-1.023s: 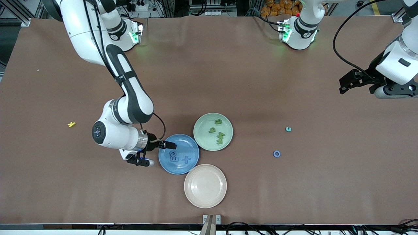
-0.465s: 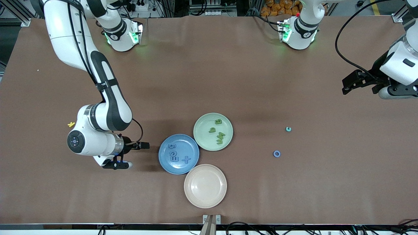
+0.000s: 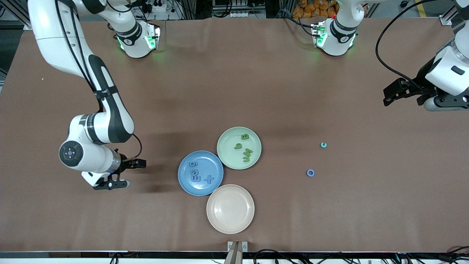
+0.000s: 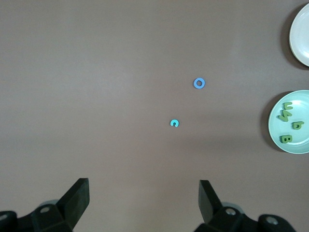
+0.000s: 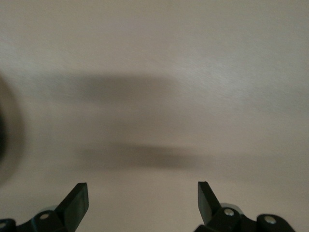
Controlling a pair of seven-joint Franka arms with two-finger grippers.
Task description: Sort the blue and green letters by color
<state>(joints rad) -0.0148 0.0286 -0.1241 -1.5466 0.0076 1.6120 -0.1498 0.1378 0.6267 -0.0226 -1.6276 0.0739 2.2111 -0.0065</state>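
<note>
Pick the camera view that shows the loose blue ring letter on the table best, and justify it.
The left wrist view: the blue ring letter lies unobstructed on the bare table. The front view shows it too, smaller. The right wrist view misses it.

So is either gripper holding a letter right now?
No. The right gripper and the left gripper are both open and empty.

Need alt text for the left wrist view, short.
Open left gripper above bare brown table, holding nothing. A blue ring letter and a small teal letter lie loose; a green plate with green letters sits at the edge.
</note>
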